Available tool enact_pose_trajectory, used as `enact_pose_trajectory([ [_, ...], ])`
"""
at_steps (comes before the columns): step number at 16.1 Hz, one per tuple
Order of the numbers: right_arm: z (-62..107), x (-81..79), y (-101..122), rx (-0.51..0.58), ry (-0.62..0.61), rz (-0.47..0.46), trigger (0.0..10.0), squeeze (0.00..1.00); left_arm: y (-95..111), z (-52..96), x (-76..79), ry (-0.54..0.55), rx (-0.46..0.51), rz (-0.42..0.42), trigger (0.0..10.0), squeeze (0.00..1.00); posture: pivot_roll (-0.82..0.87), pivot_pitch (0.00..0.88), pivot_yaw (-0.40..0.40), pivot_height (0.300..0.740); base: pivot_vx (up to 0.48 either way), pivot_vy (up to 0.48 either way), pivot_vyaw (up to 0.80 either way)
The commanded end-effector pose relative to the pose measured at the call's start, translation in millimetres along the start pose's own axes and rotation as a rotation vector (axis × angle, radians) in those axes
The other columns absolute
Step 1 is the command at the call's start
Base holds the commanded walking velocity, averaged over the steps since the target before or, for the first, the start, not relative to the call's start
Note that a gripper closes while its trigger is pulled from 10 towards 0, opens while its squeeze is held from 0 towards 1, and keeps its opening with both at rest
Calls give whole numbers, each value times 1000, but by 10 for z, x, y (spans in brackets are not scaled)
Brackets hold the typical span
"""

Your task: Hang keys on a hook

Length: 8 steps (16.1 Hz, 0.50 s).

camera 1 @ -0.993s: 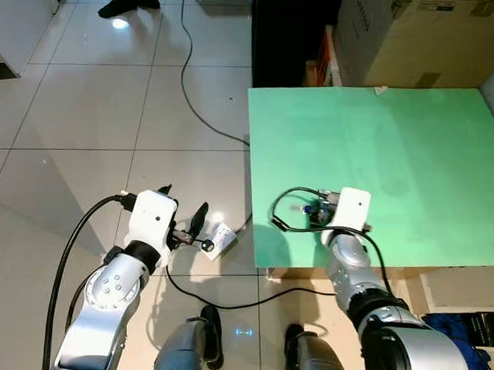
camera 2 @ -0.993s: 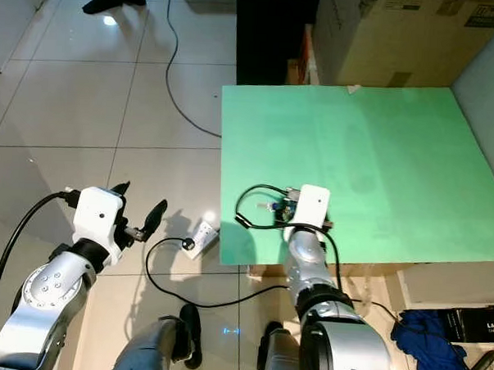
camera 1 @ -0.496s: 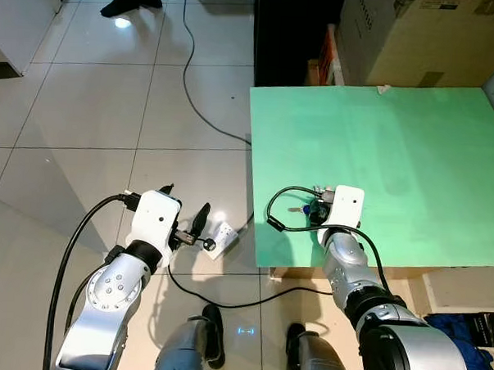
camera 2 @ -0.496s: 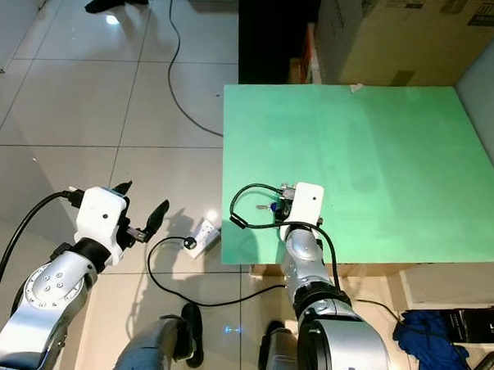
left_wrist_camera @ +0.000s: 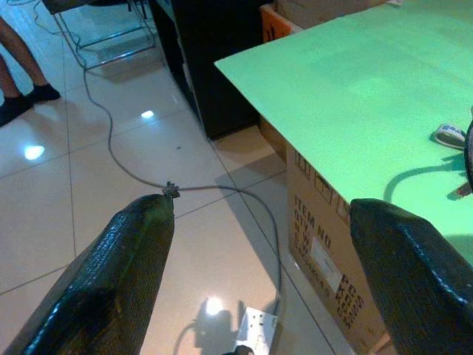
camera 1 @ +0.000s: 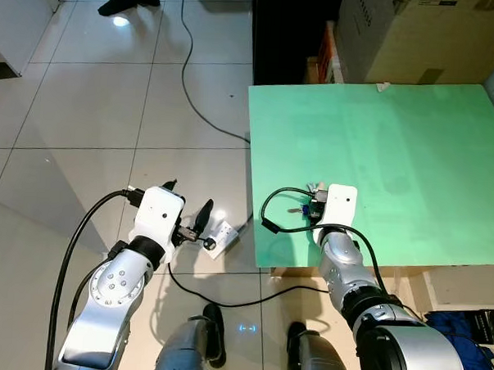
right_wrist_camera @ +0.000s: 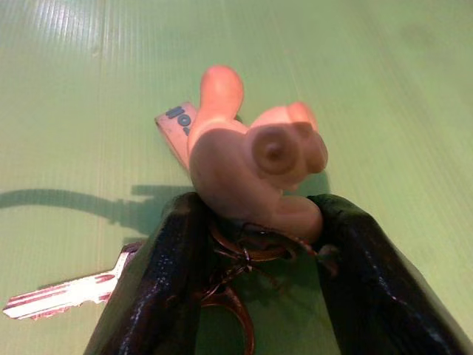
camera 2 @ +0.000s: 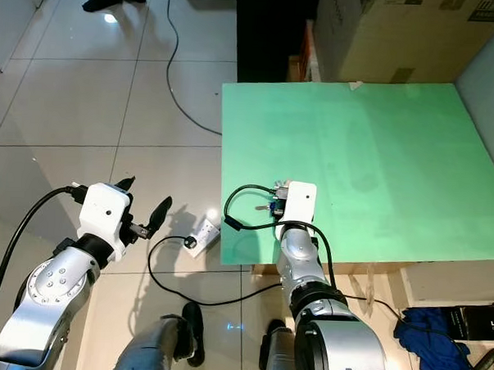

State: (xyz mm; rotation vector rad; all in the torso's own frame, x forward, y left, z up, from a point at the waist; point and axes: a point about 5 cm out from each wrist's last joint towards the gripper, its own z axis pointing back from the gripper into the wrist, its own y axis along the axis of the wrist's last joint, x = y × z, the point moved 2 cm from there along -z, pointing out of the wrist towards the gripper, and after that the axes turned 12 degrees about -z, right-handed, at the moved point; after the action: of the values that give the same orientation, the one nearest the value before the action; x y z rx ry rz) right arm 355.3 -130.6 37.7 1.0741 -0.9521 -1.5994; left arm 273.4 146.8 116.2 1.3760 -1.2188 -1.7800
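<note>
The keys (right_wrist_camera: 59, 297) lie on the green table (camera 1: 396, 142) close to its near left corner. They are a silver key, metal rings and an orange rubber figure (right_wrist_camera: 251, 159). My right gripper (right_wrist_camera: 255, 222) rests low on the table with its fingers (right_wrist_camera: 159, 281) pressed against both sides of the figure's base and the rings. In the left eye view its white wrist box hides most of the keys (camera 1: 305, 209). My left gripper (camera 1: 186, 200) hangs open over the floor tiles, left of the table, holding nothing.
A large cardboard box (camera 1: 418, 33) and a dark cabinet (camera 1: 286, 31) stand behind the table. A black cable (camera 1: 189, 76) and a white power strip (camera 1: 220, 235) lie on the floor. A person's feet (camera 1: 128, 1) are far back left. A blue cloth (camera 2: 425, 336) lies lower right.
My right gripper has slid a little to the left along the table's near edge, with the keys between its fingers. The left arm has barely moved.
</note>
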Motion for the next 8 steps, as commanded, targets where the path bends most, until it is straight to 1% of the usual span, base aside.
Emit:
enact_pose_trajectory([
  [1, 45, 33, -122, -25, -14, 20, 0, 0, -58, 19, 42, -19, -20, -1, 10000, 0, 42, 310, 66, 740, 0, 0, 0],
  [2, 41, 26, -93, -7, -13, 29, 0, 0, -58, 17, 43, -20, -20, -1, 10000, 0, 42, 310, 66, 740, 0, 0, 0],
  [4, 47, -124, 144, 157, 44, 76, 0, 0, -61, 5, 46, -22, -18, 1, 10000, 0, 29, 295, 58, 740, 0, 0, 0],
  [6, 116, -212, 239, 255, 90, 86, 0, 0, -60, -18, 60, -24, -13, 5, 10000, 0, 13, 281, 53, 740, 0, 0, 0],
  [8, 190, -205, 260, 299, 101, 76, 0, 0, -54, -51, 71, -26, -7, 10, 10000, 0, -4, 270, 50, 740, 0, 0, 0],
])
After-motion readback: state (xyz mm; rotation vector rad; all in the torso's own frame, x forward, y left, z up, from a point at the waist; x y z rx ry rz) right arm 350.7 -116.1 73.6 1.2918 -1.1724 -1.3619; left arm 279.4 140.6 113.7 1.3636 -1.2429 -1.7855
